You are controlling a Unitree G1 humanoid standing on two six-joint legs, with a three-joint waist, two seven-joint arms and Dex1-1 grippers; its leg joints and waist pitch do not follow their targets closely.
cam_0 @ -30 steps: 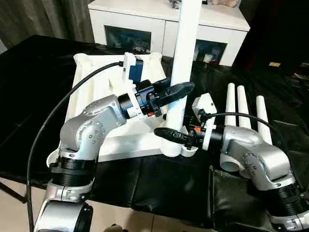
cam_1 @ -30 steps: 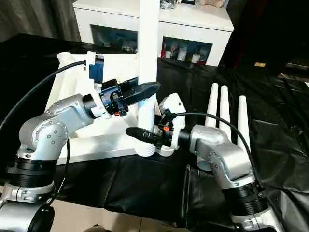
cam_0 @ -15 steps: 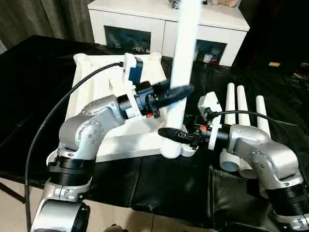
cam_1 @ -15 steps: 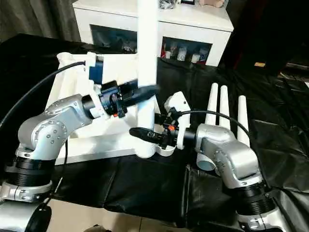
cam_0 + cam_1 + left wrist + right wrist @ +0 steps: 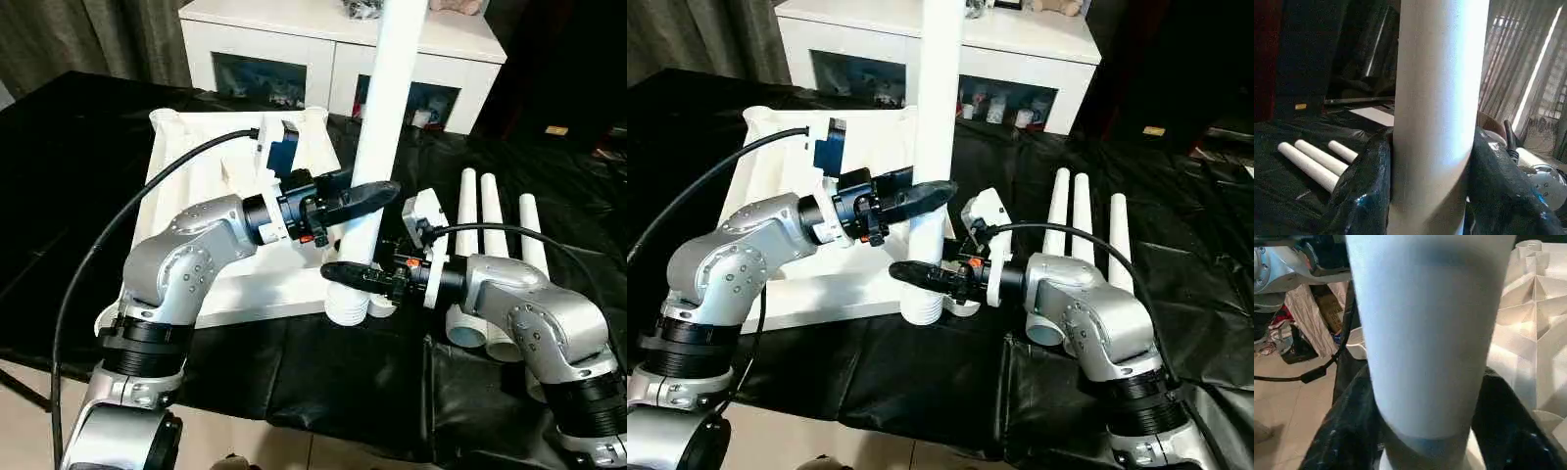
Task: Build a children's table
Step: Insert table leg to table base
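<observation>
You have both claws pinching the first leg [image 5: 387,127] over a tabletop [image 5: 196,206] corner socket; three legs [image 5: 495,230] wait.

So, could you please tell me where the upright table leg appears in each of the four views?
Left eye view: upright leg at centre, rising past the top edge.
Right eye view: left of centre, foot by the tabletop's near corner.
Left wrist view: centre, between the left hand's fingers.
Right wrist view: centre, between the right hand's fingers.
Shared landmark: the three spare legs, lying flat.
</observation>
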